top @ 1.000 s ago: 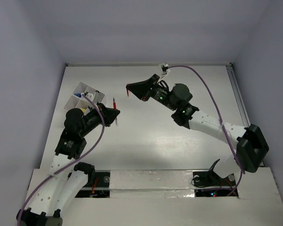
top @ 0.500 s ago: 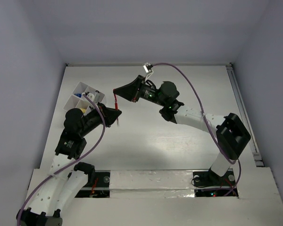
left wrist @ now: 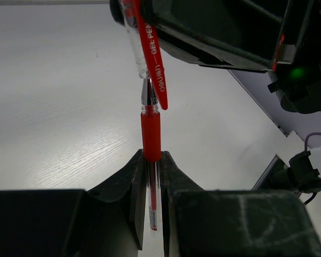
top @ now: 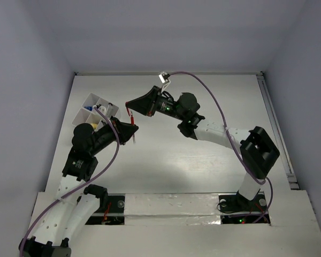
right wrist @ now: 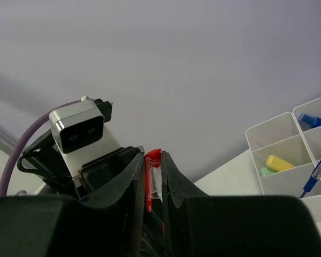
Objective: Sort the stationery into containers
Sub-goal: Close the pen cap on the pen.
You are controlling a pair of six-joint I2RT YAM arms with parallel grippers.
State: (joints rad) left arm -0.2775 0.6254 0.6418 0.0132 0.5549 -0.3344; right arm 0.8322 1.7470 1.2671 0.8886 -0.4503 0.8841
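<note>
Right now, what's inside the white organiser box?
The organiser box holds a yellow eraser and green eraser in one compartment, a blue pen in the next. The rest is cut off or hidden.

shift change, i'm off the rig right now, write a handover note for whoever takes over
Left gripper: shut on the red pen, held above the table, tip toward the right arm.
Right gripper: shut on the cap, which sits at the pen's tip, not yet seated.
Organiser: far left of the table, holds a yellow eraser, a blue pen and more.
Done: no loose stationery shows in the top view.
Left: probably cap the pen, then put it in the organiser.
</note>
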